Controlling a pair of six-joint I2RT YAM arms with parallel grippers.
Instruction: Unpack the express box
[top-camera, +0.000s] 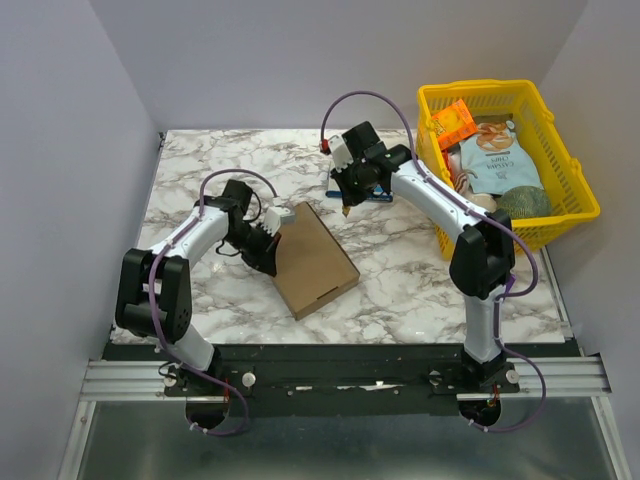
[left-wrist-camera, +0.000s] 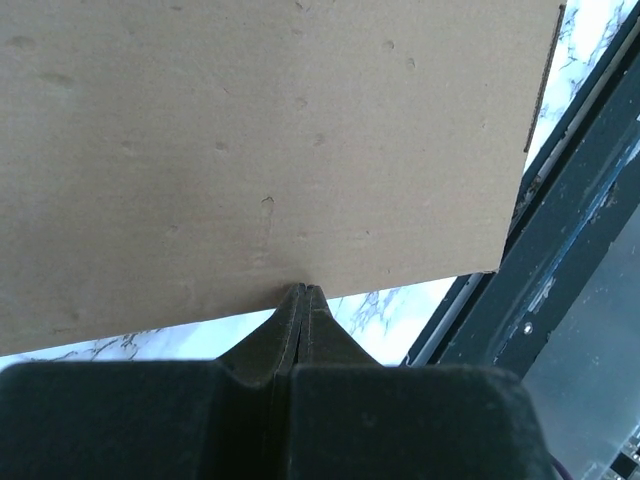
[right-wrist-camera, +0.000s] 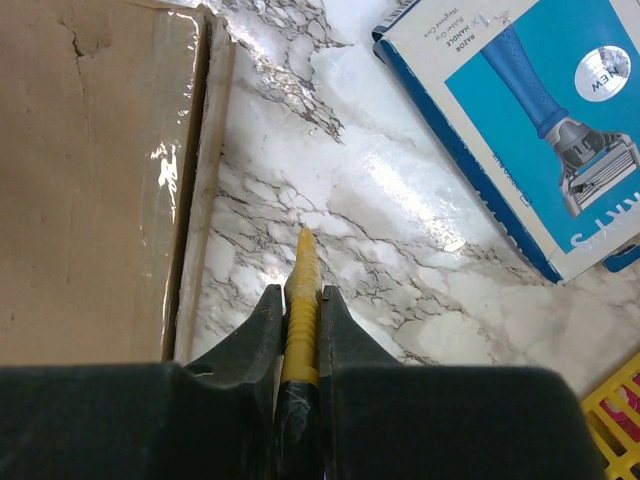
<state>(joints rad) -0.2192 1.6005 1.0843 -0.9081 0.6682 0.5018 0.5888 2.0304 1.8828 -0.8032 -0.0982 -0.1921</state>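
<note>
From here the left arm (top-camera: 195, 232) and right arm (top-camera: 432, 198) show white shells between bulky black joints, thin purple cables (top-camera: 153, 288) looping alongside, and a matte black left gripper (left-wrist-camera: 303, 292) and right gripper (right-wrist-camera: 298, 295).

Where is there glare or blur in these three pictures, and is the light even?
Right wrist: glare on the clear tape of the express box and on the marble table. Left wrist: the left gripper is dark and soft. Top external: even light, faint shadows.
</note>
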